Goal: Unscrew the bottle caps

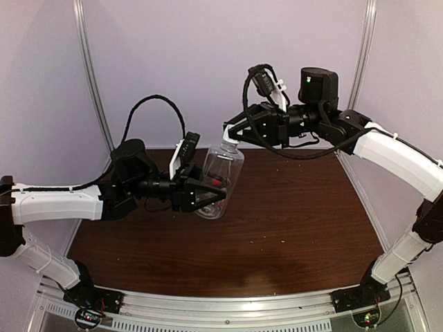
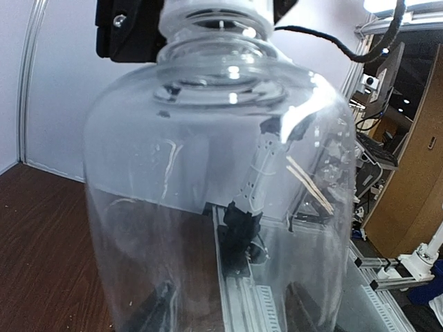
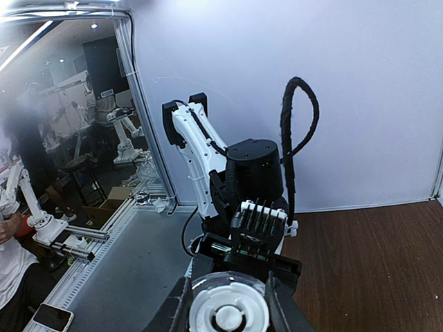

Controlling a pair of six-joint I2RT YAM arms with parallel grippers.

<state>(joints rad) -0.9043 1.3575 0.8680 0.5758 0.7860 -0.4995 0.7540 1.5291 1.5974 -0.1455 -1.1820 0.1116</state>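
The taller clear unlabelled bottle (image 1: 223, 173) leans a little over the table's middle. My left gripper (image 1: 210, 196) is shut on its lower body, one finger on each side. In the left wrist view the bottle (image 2: 221, 173) fills the frame, and the fingers (image 2: 149, 311) show dimly through its wall. The white cap (image 1: 230, 141) sits on the neck, and my right gripper (image 1: 232, 135) comes in from the upper right and is shut on it. In the right wrist view the cap (image 3: 228, 312) lies end-on between both fingers (image 3: 176, 311). The red cap and the shorter bottle are out of view.
The dark wood table (image 1: 297, 214) is walled in white at the back and sides. A metal rail (image 1: 228, 308) with both arm bases runs along the near edge. A small red spot (image 1: 217, 182) shows through the bottle; I cannot tell what it is.
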